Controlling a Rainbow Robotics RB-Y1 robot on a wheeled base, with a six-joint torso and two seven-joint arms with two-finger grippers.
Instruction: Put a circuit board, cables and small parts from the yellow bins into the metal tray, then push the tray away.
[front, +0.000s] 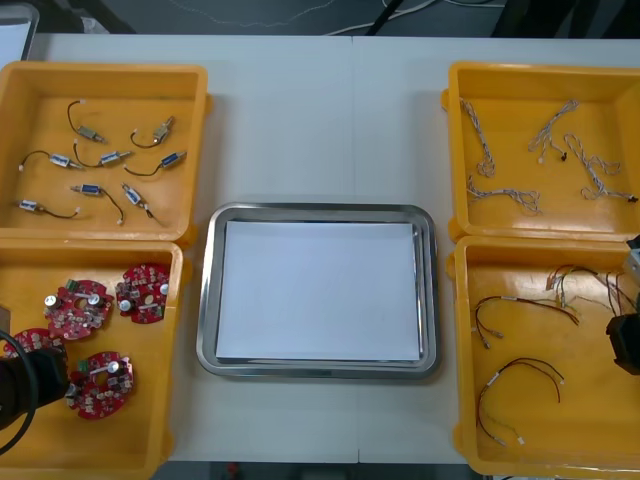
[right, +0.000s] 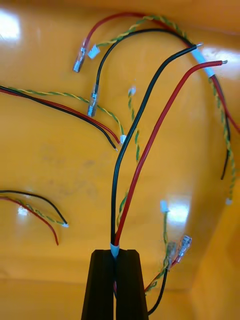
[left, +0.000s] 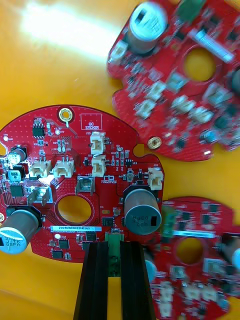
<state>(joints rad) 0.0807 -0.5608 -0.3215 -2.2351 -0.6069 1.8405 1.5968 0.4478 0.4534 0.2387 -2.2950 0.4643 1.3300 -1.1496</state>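
Observation:
My left gripper (front: 40, 378) is down in the near-left yellow bin (front: 90, 255) among several round red circuit boards (front: 80, 305). In the left wrist view its fingers (left: 95, 280) are shut on a green connector at the edge of one red circuit board (left: 75, 185). My right gripper (front: 625, 340) is in the near-right yellow bin (front: 540, 255). In the right wrist view it (right: 115, 260) is shut on a cable of one black and one red wire (right: 135, 150). The metal tray (front: 205, 300), white inside, lies between the bins with nothing in it.
The far-left bin (front: 100, 75) holds several small metal parts (front: 100, 160) with black leads. The far-right bin (front: 545, 75) holds twisted blue and white cables (front: 490, 150). More red, black and yellow cables (front: 520, 380) lie near my right gripper.

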